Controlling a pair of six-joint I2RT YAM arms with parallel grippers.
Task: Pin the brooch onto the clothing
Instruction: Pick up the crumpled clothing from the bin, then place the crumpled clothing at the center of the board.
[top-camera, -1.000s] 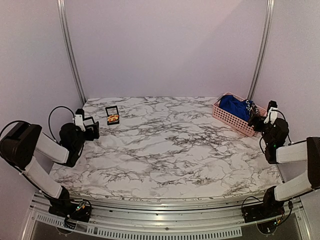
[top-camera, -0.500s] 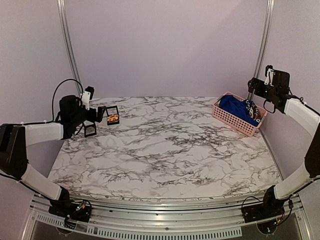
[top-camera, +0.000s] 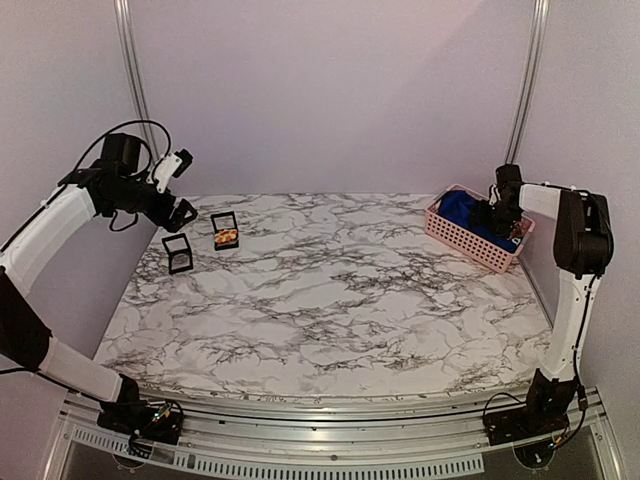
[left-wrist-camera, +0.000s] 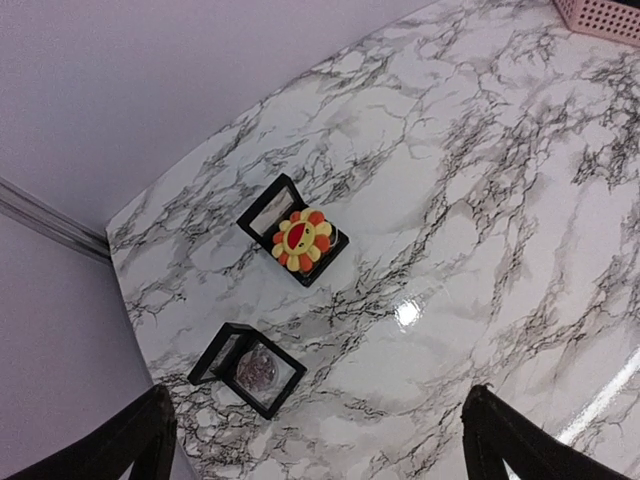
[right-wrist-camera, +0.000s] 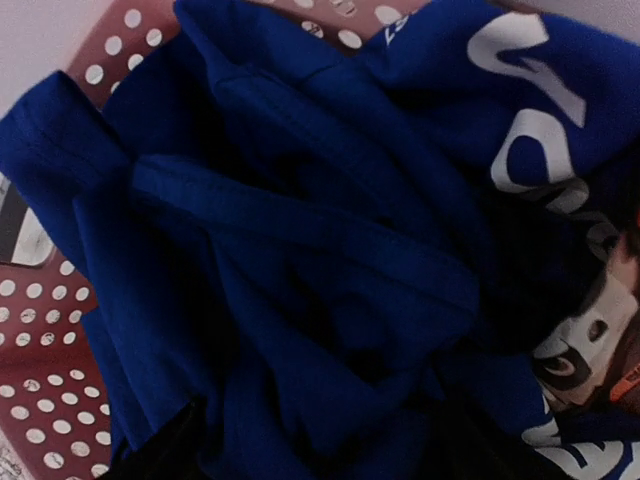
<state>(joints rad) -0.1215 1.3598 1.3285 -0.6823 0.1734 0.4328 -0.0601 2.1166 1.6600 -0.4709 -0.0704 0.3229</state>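
Note:
The brooch (left-wrist-camera: 301, 240), a small yellow, orange and red flower, lies in an open black box (top-camera: 226, 232) at the table's far left. My left gripper (left-wrist-camera: 320, 462) hangs open high above the table, nearer than the box, its fingertips (left-wrist-camera: 135, 445) wide apart with nothing between them; in the top view it (top-camera: 182, 211) sits left of the box. The clothing (right-wrist-camera: 300, 250), a crumpled royal blue shirt with white lettering, fills the pink basket (top-camera: 462, 240). My right gripper (top-camera: 497, 215) reaches down into it; its jaws (right-wrist-camera: 320, 450) stand wide with blue folds between them.
A second open black box stands on the marble just in front of the brooch's box. The pink perforated basket (right-wrist-camera: 40, 400) stands at the far right corner against the wall. Lilac walls and metal rails (top-camera: 135, 90) close the back and sides.
My left arm has lifted from low over the table to high at the back left, leaving the second black box on the marble. My right arm swung up, then down into the basket onto the shirt.

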